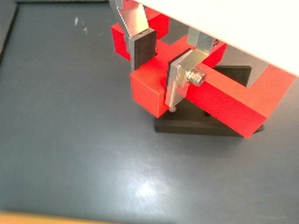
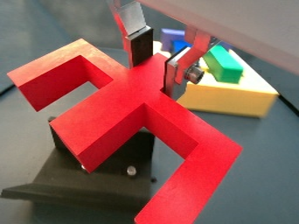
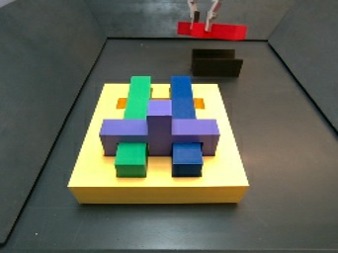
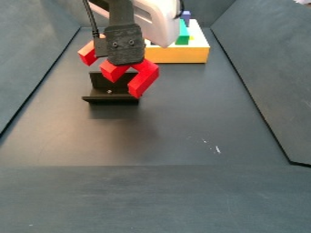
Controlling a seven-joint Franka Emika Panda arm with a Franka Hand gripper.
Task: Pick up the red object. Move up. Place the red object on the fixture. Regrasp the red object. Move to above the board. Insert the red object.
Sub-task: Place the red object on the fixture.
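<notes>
Floor: dark grey tray floor (image 4: 183, 136) with raised side walls; one faint scuff near its right side in a side view.
Gripper: gripper (image 2: 160, 59) hangs over the fixture, its silver fingers (image 1: 184, 77) clamped on the central stem of the red object.
Red object: one red object (image 2: 128, 114), held by the stem, legs spread to either side; directly above the fixture (image 4: 112, 90). It does not touch the fixture.
Fixture: one, black, at the far end of the floor in a side view (image 3: 216, 64).
Board: one yellow board (image 3: 161, 148), well apart from the fixture.
Blocks on board: one green, one blue, one purple block (image 3: 160, 128), counted in a side view.
Open room: bare floor between board and fixture, and wide bare floor nearer than the fixture in a side view.
</notes>
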